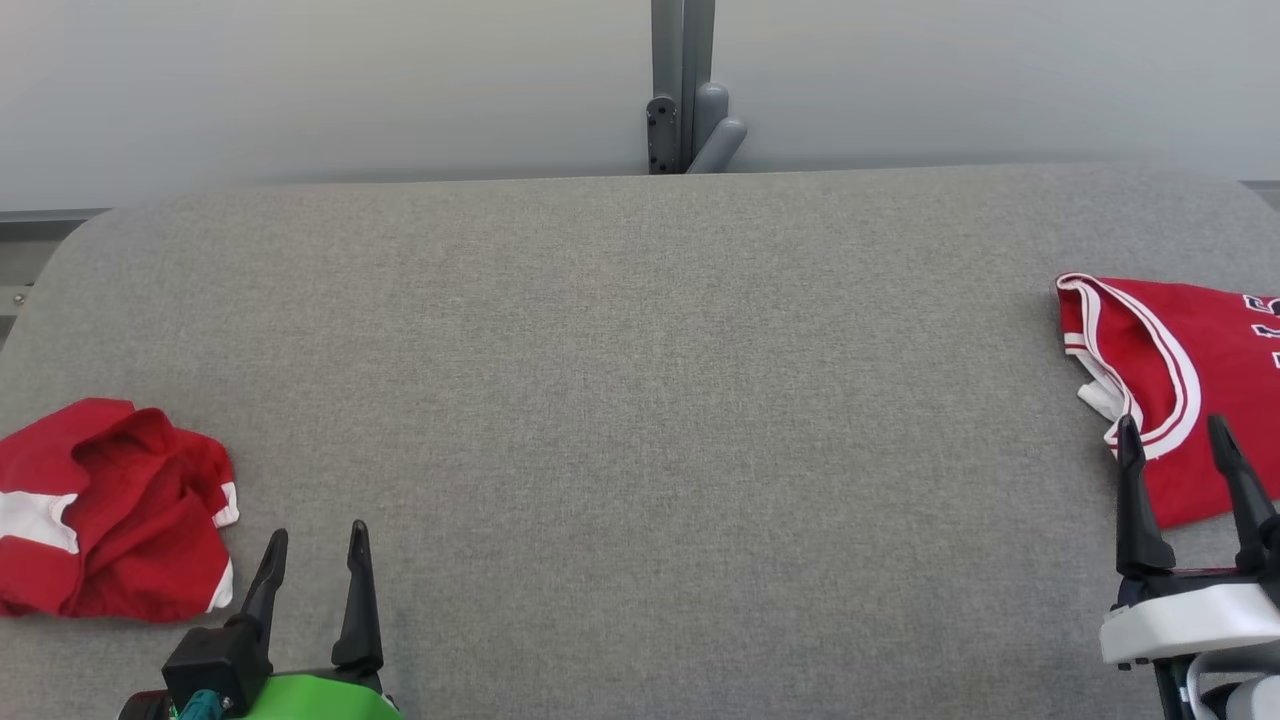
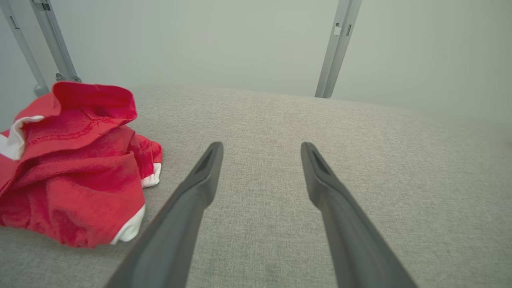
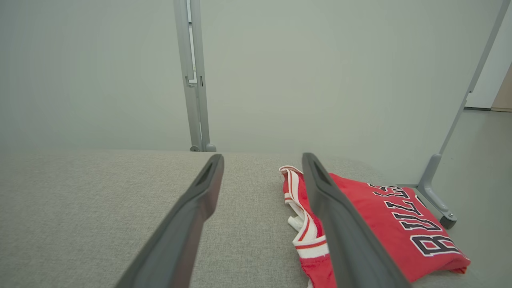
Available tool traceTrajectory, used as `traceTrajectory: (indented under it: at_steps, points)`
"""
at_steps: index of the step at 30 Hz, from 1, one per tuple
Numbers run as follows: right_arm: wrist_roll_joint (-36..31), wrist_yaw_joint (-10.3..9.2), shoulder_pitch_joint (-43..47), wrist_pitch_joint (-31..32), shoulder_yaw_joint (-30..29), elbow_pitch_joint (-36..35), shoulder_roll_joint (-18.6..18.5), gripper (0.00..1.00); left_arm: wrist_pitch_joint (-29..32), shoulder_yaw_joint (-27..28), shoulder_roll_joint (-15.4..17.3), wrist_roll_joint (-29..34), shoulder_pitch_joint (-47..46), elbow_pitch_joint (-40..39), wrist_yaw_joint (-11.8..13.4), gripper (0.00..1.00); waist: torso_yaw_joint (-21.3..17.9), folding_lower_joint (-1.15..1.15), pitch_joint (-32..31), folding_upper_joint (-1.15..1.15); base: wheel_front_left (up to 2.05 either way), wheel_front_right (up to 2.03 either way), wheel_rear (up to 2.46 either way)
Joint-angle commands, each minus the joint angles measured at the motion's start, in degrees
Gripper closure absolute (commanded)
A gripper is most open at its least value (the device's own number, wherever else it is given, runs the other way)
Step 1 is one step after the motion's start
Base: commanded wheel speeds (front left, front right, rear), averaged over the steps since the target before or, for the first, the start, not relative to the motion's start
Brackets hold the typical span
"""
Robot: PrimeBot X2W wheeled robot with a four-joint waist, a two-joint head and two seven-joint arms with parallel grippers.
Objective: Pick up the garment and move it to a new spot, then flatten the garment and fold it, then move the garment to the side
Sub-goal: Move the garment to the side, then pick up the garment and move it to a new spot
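Pick-up step looks unstarted: left hand (image 1: 318, 530) wide open, empty, crumpled garment (image 1: 110, 510) on bench (image 1: 640, 400) just to its left; right hand (image 1: 1172, 422) open, empty, at folded jersey (image 1: 1180, 340); next needs leftward reach, pinch on raised fold.

I find the table's (image 1: 640, 400) wide middle free to pass; crumpled garment (image 1: 110, 510) blocks left, jersey (image 1: 1180, 360) right.

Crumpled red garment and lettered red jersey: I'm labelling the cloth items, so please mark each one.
crumpled red garment (image 1: 130, 520), head view, on its bunched red middle.
lettered red jersey (image 3: 384, 224), right wrist view, on its red front beside the lettering.
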Motion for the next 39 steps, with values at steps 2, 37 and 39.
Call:
traceTrajectory:
  at_steps: [2, 37, 39]
  points:
    - [-1.07, -0.09, 1.23, -0.13, -0.74, -0.42, 1.39, 0.0, -0.14, 0.63, 0.08, 0.13, -0.58, 0.27, -0.45, 0.0, 0.57, 0.0, -0.72, 0.63, 0.0, 0.0, 0.0]
    - [-4.69, -0.09, 3.89, -0.15, 2.92, 4.56, 5.51, 0.0, -0.14, -1.27, 0.08, -0.19, 0.98, 0.28, -1.92, 0.0, 2.48, 0.0, -2.1, 0.63, 0.0, 0.0, 0.0]
    - [-4.76, -0.09, 3.33, -0.15, 2.91, 4.19, 5.52, 0.0, -0.14, -1.24, 0.08, -0.19, 0.64, 0.03, -1.78, 0.0, 3.34, 0.0, -1.88, 0.63, 0.0, 0.0, 0.0]
